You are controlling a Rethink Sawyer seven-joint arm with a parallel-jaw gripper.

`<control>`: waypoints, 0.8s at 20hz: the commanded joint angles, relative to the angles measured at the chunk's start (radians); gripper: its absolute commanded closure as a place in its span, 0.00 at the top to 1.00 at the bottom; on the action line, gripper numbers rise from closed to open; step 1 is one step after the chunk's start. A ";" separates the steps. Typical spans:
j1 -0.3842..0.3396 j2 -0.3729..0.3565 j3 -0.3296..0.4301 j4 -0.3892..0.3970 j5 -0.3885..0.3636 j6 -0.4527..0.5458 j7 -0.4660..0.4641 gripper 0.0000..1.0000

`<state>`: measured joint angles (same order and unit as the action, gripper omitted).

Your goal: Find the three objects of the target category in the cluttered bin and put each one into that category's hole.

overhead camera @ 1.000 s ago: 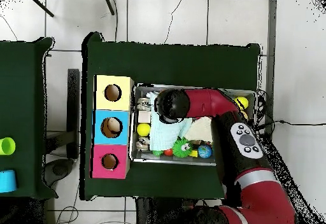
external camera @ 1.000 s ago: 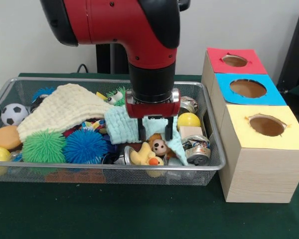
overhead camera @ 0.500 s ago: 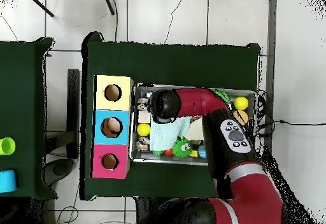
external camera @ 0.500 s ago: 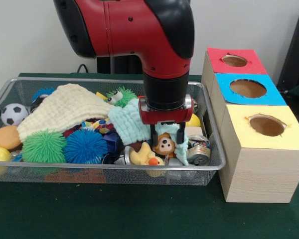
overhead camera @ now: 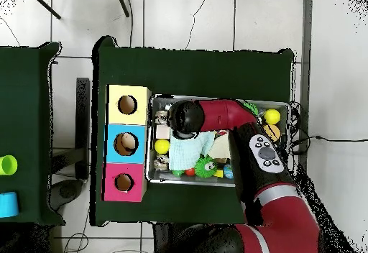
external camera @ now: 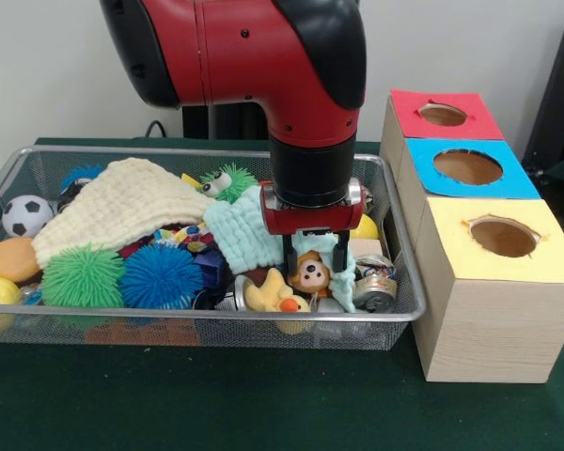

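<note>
Tool down on monkey toy, nothing visibly sorted yet.
Front view: tool has narrow fingers straddling the small brown monkey figure in the wire mesh bin; grip looks open, not lifted. Yellow rubber duck just beside. Overhead view: arm hides tool; yellow-topped wooden box hole beyond looks empty, so probably all three remain.

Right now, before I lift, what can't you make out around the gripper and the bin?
- Gripper fingers at the monkey toy: front view, contact unclear; overhead, the arm covers it.
- Items under the cream cloth and mint cloth: hidden.
- Hole contents: not visible.
</note>
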<state>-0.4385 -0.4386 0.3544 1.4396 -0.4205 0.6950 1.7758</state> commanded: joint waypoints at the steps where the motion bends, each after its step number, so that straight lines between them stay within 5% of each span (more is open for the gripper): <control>1: -0.009 0.024 0.064 -0.040 0.018 0.006 -0.038 1.00; 16: 0.065 0.028 0.018 -0.076 0.005 -0.032 0.050 1.00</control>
<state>-0.4086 -0.4422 0.3466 1.4222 -0.4207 0.6950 1.7758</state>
